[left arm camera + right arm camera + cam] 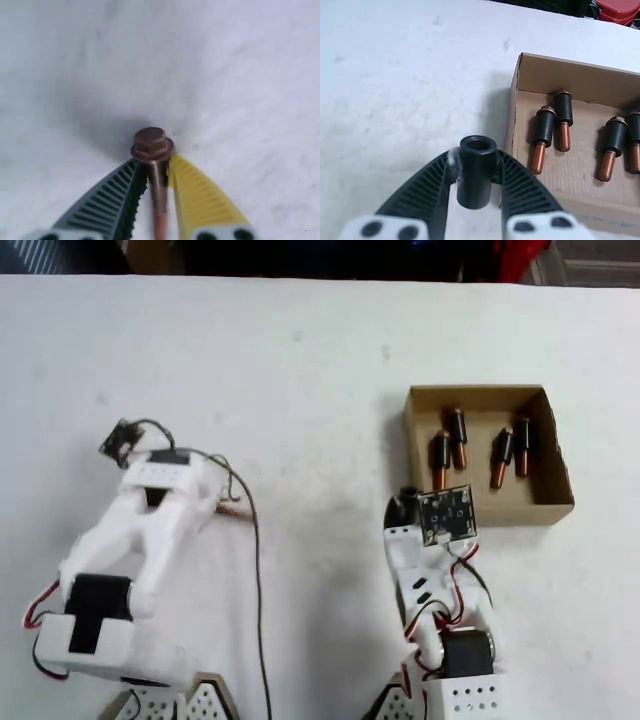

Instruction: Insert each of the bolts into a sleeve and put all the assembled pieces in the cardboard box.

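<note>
In the left wrist view a copper bolt (151,143) stands with its hex head outward, its shank clamped by my left gripper (152,167) between a grey and a yellow finger. From above, that gripper (220,505) sits left of centre with the bolt (232,508) poking out to the right. My right gripper (476,162) is shut on a black sleeve (475,182), open end up, just beside the cardboard box (570,75). In the high view this gripper (405,505) is at the box's (475,392) near left corner. Several assembled pieces (457,437) lie in the box.
The white table (300,360) stretches open behind and between the arms. A black cable (258,570) trails from the left arm toward the front edge. Dark and red objects line the far edge beyond the table.
</note>
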